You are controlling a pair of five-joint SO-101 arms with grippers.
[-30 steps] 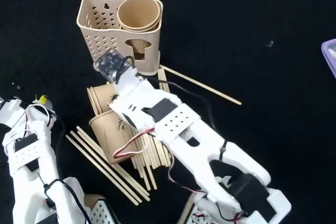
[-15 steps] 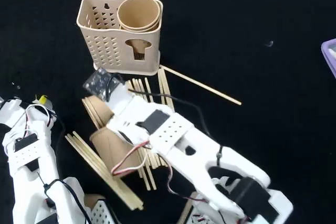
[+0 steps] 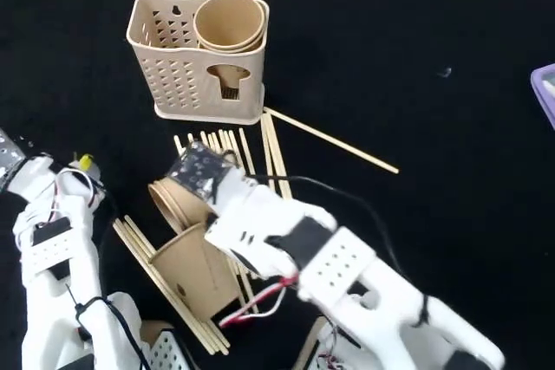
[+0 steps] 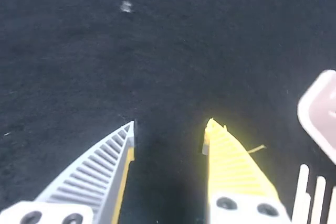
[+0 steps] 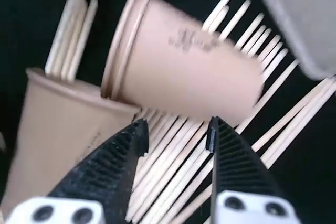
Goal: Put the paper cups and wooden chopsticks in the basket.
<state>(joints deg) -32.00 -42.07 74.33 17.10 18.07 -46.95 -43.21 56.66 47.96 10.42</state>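
High view: basket (image 3: 185,82) holds nested paper cups (image 3: 230,22).

Your beige perforated basket (image 3: 186,75) stands upright at the far left of the desk, with nested paper cups (image 3: 230,22) upright in its right end. Nearer, two tan cups lie on their sides, touching: the far cup (image 3: 176,201) with its mouth facing left, and the near cup (image 3: 198,273) just beside it. Both rest on a fan of wooden chopsticks (image 3: 238,146) running near to far. A single chopstick (image 3: 334,140) lies slanted to the basket's right.
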